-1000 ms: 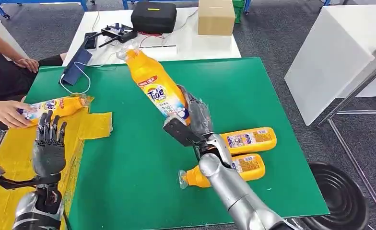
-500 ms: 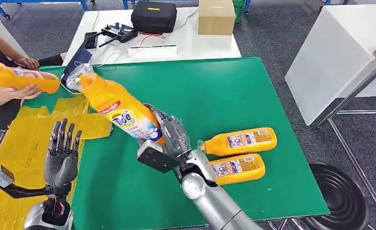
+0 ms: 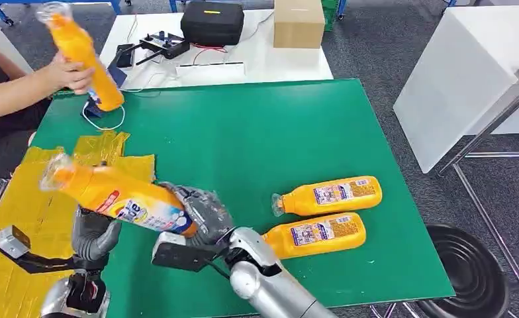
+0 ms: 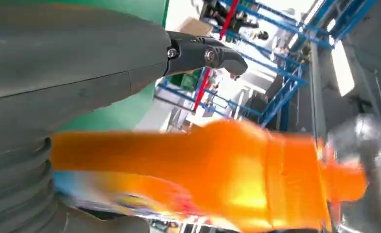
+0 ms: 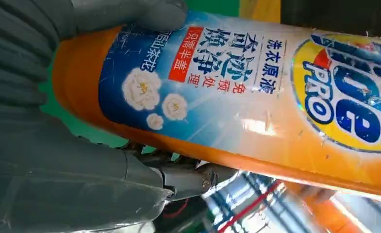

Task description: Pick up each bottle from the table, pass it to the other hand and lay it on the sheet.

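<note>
Looking down from the head view, the right hand (image 3: 200,212) is clamping the base end of an orange detergent bottle (image 3: 121,195), holding it nearly level in the air with its clear cap end pointing out over the yellow sheet (image 3: 25,218). The left hand (image 3: 94,232) is sitting directly under the bottle's middle, palm up; whether its fingers are touching the bottle cannot be told from here. 2 more orange bottles are lying on their sides on the green table (image 3: 257,132), just beside each other: the far bottle (image 3: 330,194) and the near bottle (image 3: 316,234). A person's hand (image 3: 71,73) is gripping another orange bottle (image 3: 81,56) in the air above the table's far left corner. A white table (image 3: 257,63) beyond is carrying a black case (image 3: 212,22) and a cardboard box (image 3: 298,23).

Turning to the left wrist view, the detergent bottle (image 4: 217,179) is appearing blurred, lying across the left hand (image 4: 72,87). A dark fingertip is reaching past the bottle with a gap showing between them, so the fingers are standing apart and are not wrapping it.

Closing with the right wrist view, the right hand (image 5: 57,121) is wrapping the detergent bottle (image 5: 256,92) at its labelled lower body, thumb over one side and fingers under the other.
</note>
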Motion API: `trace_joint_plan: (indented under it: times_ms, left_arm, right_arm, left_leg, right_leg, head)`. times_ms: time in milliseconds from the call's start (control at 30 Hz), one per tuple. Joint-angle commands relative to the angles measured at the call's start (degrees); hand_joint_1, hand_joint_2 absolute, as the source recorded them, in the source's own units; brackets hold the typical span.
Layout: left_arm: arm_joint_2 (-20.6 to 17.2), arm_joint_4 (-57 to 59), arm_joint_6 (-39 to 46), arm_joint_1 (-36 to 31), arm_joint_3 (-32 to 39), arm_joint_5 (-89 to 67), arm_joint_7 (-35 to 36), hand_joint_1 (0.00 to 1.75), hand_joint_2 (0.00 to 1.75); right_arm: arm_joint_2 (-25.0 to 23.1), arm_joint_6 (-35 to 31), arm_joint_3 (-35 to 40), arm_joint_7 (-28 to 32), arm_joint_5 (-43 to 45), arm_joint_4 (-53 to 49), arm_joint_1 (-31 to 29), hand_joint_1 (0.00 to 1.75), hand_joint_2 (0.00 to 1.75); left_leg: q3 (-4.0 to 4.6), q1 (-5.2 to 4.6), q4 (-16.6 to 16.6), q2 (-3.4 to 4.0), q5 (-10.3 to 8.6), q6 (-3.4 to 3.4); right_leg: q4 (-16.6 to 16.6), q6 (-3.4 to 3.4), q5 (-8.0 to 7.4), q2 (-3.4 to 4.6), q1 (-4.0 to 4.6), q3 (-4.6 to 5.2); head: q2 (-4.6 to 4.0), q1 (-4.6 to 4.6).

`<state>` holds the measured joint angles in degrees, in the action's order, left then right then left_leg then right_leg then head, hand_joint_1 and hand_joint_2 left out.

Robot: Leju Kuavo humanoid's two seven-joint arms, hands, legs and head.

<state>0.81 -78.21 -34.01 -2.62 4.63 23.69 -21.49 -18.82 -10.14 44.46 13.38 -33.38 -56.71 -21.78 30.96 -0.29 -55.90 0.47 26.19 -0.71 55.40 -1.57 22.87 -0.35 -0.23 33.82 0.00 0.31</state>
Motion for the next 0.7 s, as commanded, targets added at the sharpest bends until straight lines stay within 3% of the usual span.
trace_joint_plan:
  times_ms: [33,167,333,367,400,700]
  left_arm:
    - [-0.63,-0.73,0.21,0.38,-4.04,0.52,-0.25,0.00,1.75]
    - [-1.01,1.35,-0.46,-0.87,-3.45,3.02,0.47,0.00,1.75]
    - [-0.99,1.68,-0.33,-1.20,-3.56,3.08,0.52,0.00,1.75]
    - [-1.04,1.53,-0.18,-1.14,-3.69,2.91,0.51,0.47,1.75]
    - [-0.98,1.12,-0.23,-1.14,-3.81,1.86,-0.32,1.75,1.75]
    - [-0.55,0.13,-0.44,-0.08,-3.05,0.01,-1.82,1.75,1.75]
  right_arm:
    - [-1.18,1.31,12.41,-1.62,-1.78,12.33,-1.33,1.75,1.75]
    - [-1.18,1.30,19.30,-2.35,-1.44,15.67,-1.87,1.75,1.75]
    - [-1.18,1.34,20.00,-1.86,-0.43,17.64,-2.73,1.75,1.75]
    - [-1.18,0.80,20.36,-1.98,0.50,17.78,-2.97,1.75,1.75]
    - [-1.18,0.31,20.37,-2.11,1.04,17.79,-3.19,1.75,1.75]
    - [-1.18,-1.11,18.35,-3.15,0.03,15.78,-1.75,1.75,1.75]
  left_leg:
    - [-0.22,0.06,0.06,0.01,0.06,0.05]
    - [-0.21,0.03,0.10,-0.01,0.03,0.05]
    - [-0.35,0.13,0.03,-0.21,0.11,0.11]
    - [-0.18,0.04,0.05,-0.16,0.01,0.05]
    - [-0.27,0.10,0.04,-0.22,0.05,0.08]
    - [-0.24,0.08,0.03,-0.18,0.06,0.07]
  right_leg:
    - [-0.08,0.01,0.04,0.06,0.04,-0.22]
    - [-0.11,0.01,0.02,0.03,0.03,-0.21]
    - [-0.10,0.03,0.14,-0.13,0.13,-0.40]
    - [-0.09,0.01,0.05,-0.12,0.05,-0.20]
    - [-0.11,0.02,0.09,-0.16,0.10,-0.31]
    - [-0.09,0.02,0.10,-0.13,0.09,-0.28]
  head:
    - [0.00,0.02]
    - [0.00,0.02]
    - [0.00,0.02]
    - [0.00,0.02]
    - [0.00,0.04]
    - [0.00,0.02]
